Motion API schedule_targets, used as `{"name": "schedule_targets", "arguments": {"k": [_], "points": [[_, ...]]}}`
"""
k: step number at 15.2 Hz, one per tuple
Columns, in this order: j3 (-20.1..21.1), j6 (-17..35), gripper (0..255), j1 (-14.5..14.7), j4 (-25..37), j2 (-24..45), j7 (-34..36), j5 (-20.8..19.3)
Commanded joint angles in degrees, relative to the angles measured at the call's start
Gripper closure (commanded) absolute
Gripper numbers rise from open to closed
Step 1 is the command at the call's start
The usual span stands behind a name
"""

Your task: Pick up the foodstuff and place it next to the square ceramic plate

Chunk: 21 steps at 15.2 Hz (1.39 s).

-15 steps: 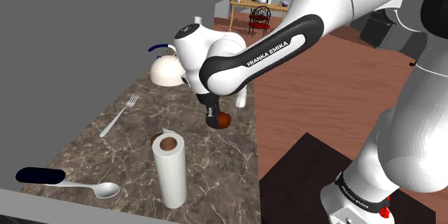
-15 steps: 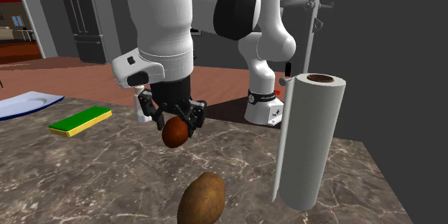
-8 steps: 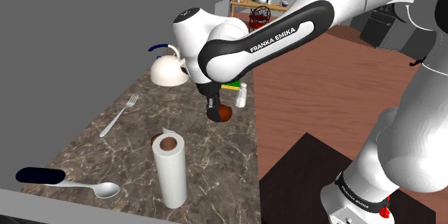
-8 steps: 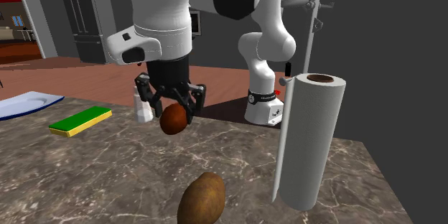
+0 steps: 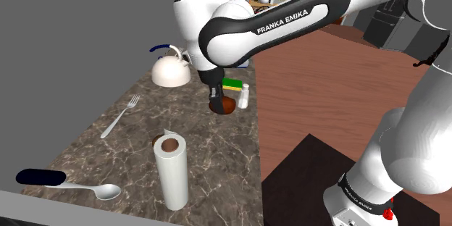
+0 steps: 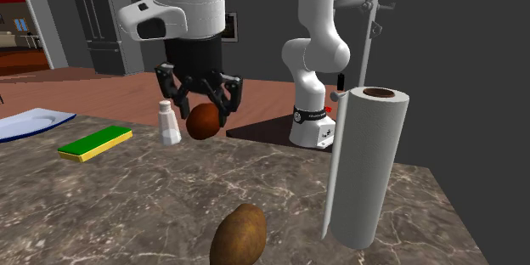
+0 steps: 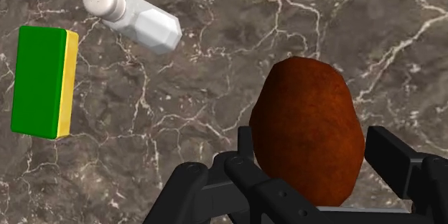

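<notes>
Reddish-brown foodstuff (image 7: 309, 133) snug between the black fingers (image 7: 402, 161), above the countertop (image 7: 215, 79).

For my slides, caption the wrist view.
Black fingers clasp a reddish-brown potato over a marbled counter, near a white shaker and green-and-yellow sponge.

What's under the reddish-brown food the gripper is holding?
Veined dark countertop; the food hangs above it, clasped by the gripper. The shaker and green sponge sit aside, not beneath. The patch straight below is covered by the food.
</notes>
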Motion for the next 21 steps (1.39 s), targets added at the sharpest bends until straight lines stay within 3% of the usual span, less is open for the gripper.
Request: {"name": "schedule_targets", "arguments": {"k": [1,10,21], "points": [[0.05,-1.40,255,0.04,1.06,-0.37,-0.34,0.22],[0.11,-7.34,255,0.06,5.68,-1.96,-1.90,0.95],[-7.30,-3.23,255,-7.57,5.36,-1.75,-15.60,-2.20]]}}
